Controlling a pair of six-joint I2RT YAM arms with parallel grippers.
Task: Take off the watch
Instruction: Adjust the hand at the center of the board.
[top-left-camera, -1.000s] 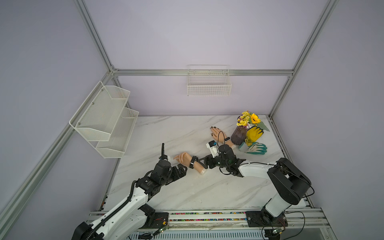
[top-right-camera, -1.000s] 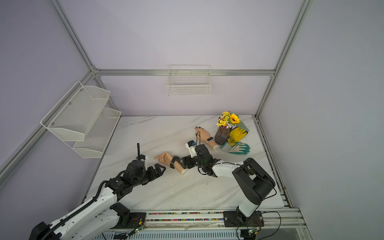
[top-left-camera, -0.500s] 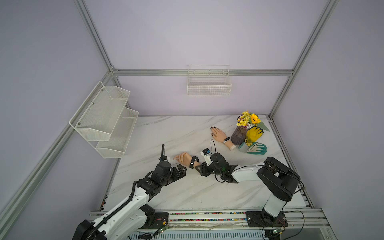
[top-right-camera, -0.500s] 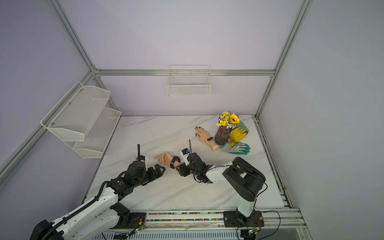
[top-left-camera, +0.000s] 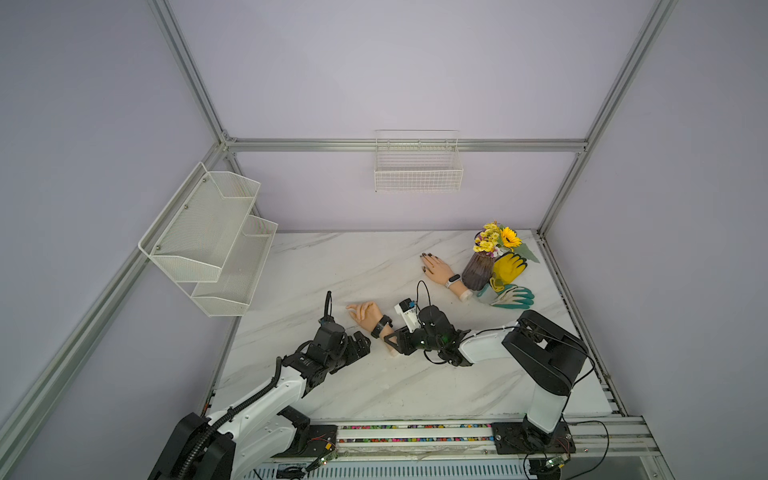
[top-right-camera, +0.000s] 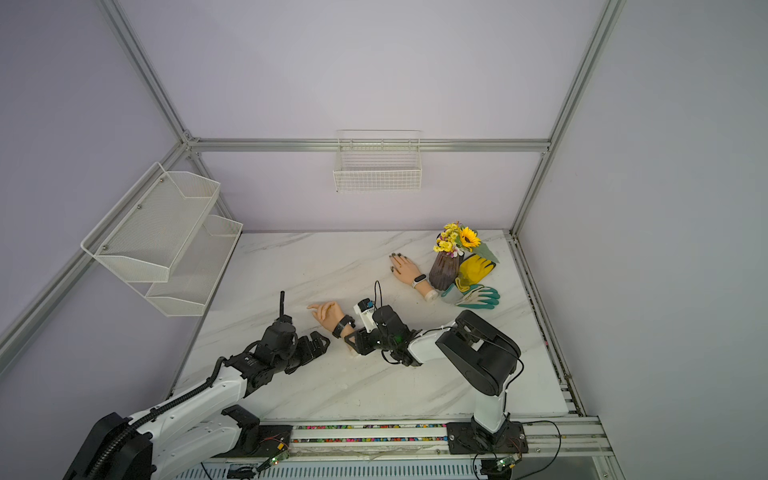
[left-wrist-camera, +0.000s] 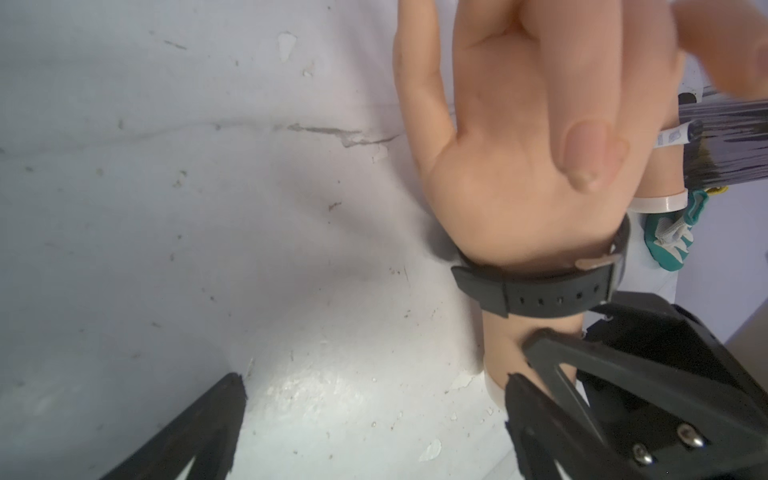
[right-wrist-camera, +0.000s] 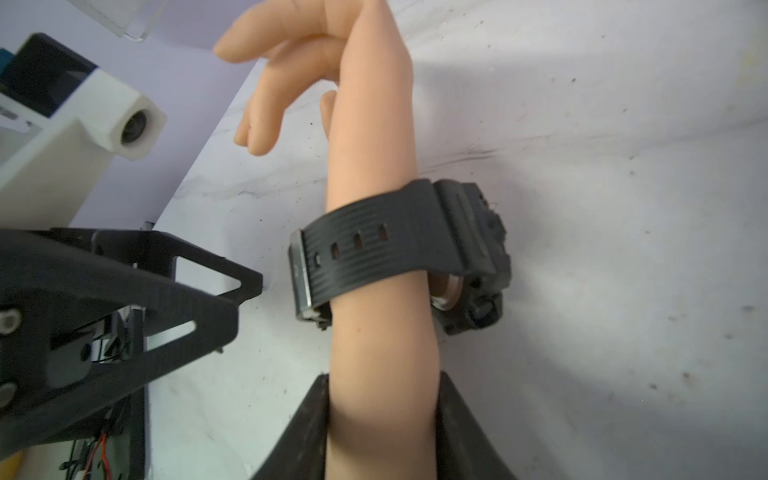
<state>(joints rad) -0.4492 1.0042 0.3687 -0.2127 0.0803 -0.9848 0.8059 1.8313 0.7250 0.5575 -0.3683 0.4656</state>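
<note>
The black watch (top-left-camera: 381, 326) sits buckled around the wrist of the near mannequin hand (top-left-camera: 365, 312), which lies on the marble worktop (top-left-camera: 316, 266) between the two arms. The right claw (top-left-camera: 397, 343) clamps the forearm of this hand below the strap, one finger against each side. The left claw (top-left-camera: 360, 345) hangs just beside the wrist with its jaws spread wide and nothing in them. I think the step in hand is to open the strap. To do it well, the right claw should keep the forearm fixed so that it does not roll. The left claw should pinch only the free strap end (left-wrist-camera: 478, 286) and draw it back out of the buckle (left-wrist-camera: 598, 262), without squeezing the soft wrist. By count there are two mannequin hands, the far one (top-left-camera: 438, 268) wearing a white watch (top-left-camera: 453, 281). That makes two watches, plus two gloves, one yellow (top-left-camera: 509, 266) and one green (top-left-camera: 513, 296), and one vase (top-left-camera: 478, 270) of flowers.
</note>
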